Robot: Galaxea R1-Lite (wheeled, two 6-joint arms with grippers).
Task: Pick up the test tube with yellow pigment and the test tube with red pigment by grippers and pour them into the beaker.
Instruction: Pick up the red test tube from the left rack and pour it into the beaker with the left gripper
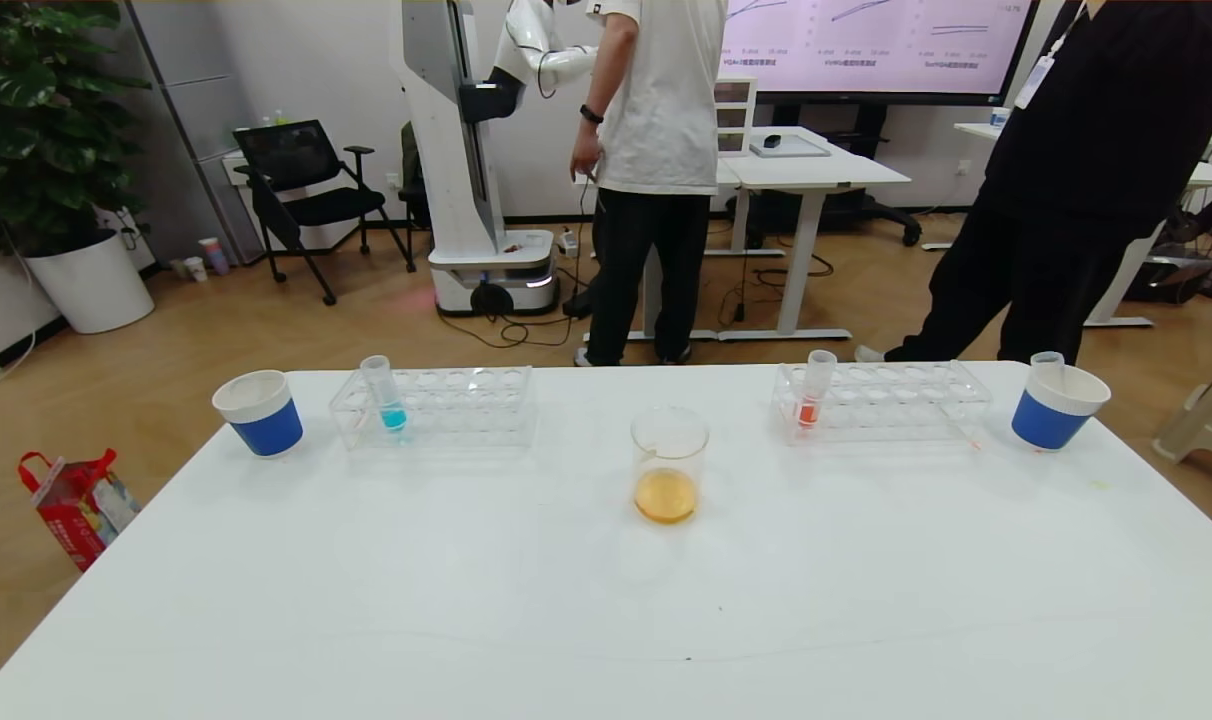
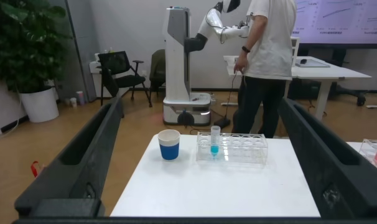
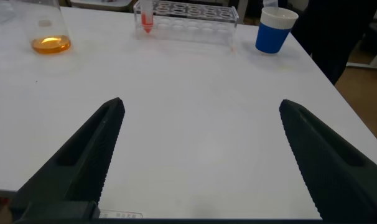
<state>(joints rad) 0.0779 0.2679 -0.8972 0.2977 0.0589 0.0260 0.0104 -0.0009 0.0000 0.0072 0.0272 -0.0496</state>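
Observation:
The beaker stands at the table's middle with amber-orange liquid in its bottom; it also shows in the right wrist view. A tube with orange-red liquid stands in the right rack. A clear, empty-looking tube leans in the right paper cup. No tube with yellow liquid is in view. My left gripper is open and empty, back from the left rack. My right gripper is open and empty over the bare near table. Neither gripper shows in the head view.
A tube with blue liquid stands in the left rack, next to a blue-and-white paper cup. Two people and a white robot stand behind the table. A red bag lies on the floor at the left.

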